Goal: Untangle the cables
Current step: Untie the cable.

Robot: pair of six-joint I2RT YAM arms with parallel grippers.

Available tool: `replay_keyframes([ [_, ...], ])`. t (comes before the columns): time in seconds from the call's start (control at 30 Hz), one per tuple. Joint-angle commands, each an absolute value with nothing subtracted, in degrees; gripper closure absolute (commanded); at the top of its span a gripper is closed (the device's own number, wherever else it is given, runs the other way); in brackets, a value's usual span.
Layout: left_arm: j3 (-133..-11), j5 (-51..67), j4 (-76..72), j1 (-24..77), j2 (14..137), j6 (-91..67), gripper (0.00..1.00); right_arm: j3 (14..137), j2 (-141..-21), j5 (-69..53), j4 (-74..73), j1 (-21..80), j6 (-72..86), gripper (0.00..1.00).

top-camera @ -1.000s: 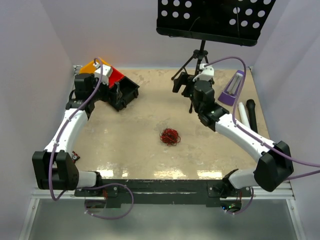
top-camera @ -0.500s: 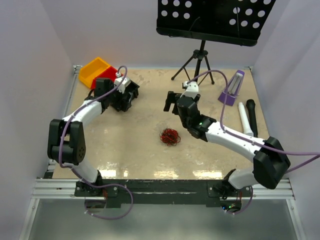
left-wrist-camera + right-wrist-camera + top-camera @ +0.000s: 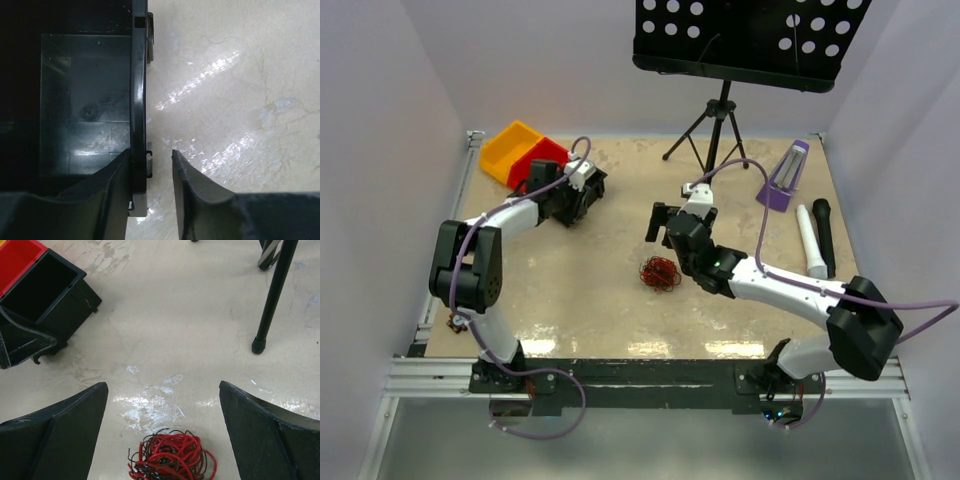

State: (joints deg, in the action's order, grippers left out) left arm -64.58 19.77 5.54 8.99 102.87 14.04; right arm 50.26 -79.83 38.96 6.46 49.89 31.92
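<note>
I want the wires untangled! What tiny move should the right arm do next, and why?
Probably lower the right gripper onto the cables: its jaws are wide open and empty, and the red-and-dark tangle sits untouched just below, framed between its fingers.

The left gripper (image 3: 150, 154) straddles the side wall of the black bin (image 3: 138, 75). One finger sits inside the bin. The other is outside, over the beige table (image 3: 240, 100).

A robot lab cell: left arm (image 3: 460, 265) and right arm (image 3: 790, 290) bolted to a metal rail (image 3: 650, 372) at the bottom, table (image 3: 570, 300) boxed by plain walls (image 3: 380, 150).
</note>
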Motion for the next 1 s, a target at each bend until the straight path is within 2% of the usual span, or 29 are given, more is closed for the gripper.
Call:
replay_keyframes([
  [0.0, -62.41, 21.62, 5.01, 13.18, 100.02, 10.47, 0.63, 48.52, -76.82, 41.75, 7.65, 50.54, 33.93, 0.02],
  [0.1, -59.78, 21.53, 4.57, 14.50, 97.48, 4.68, 0.67, 47.55, -76.47, 42.27, 7.38, 50.80, 33.93, 0.02],
  [0.2, -57.05, 21.01, 3.87, 16.52, 93.97, 0.54, 0.66, 45.80, -75.59, 42.45, 7.82, 51.06, 34.54, 0.02],
  [0.23, -56.35, 21.18, 3.78, 17.31, 92.82, -1.73, 0.60, 45.18, -75.32, 42.36, 8.00, 51.06, 34.98, 0.02],
  [0.27, -55.55, 21.27, 4.04, 18.18, 92.03, -2.80, 0.48, 44.48, -75.24, 42.19, 8.26, 51.15, 35.33, 0.01],
  [0.3, -55.37, 22.23, 4.57, 18.72, 91.50, -3.77, 0.42, 43.95, -75.06, 42.10, 8.35, 51.07, 35.68, 0.02],
  [0.4, -55.55, 25.21, 6.24, 20.04, 91.32, -6.58, 0.34, 42.89, -75.23, 42.01, 8.61, 51.07, 36.38, 0.02],
  [0.43, -55.63, 26.09, 6.24, 20.21, 91.32, -7.55, 0.29, 42.72, -75.41, 42.10, 8.70, 51.06, 36.65, 0.02],
  [0.5, -56.42, 28.56, 6.85, 20.39, 91.76, -8.44, 0.11, 42.71, -75.76, 42.01, 8.79, 51.15, 36.65, 0.02],
  [0.6, -62.81, 26.99, 12.71, 19.96, 91.32, -6.69, 0.01, 42.98, -76.55, 42.01, 8.79, 51.15, 36.74, 0.02],
  [0.8, -75.04, 27.78, 16.52, 9.25, 90.79, -2.03, 0.00, 43.24, -78.57, 41.05, 10.02, 51.15, 37.00, 0.02],
  [0.97, -80.15, 16.89, 16.44, 5.54, 95.26, 10.34, 0.00, 43.24, -79.28, 40.69, 10.46, 51.15, 37.53, 0.02],
])
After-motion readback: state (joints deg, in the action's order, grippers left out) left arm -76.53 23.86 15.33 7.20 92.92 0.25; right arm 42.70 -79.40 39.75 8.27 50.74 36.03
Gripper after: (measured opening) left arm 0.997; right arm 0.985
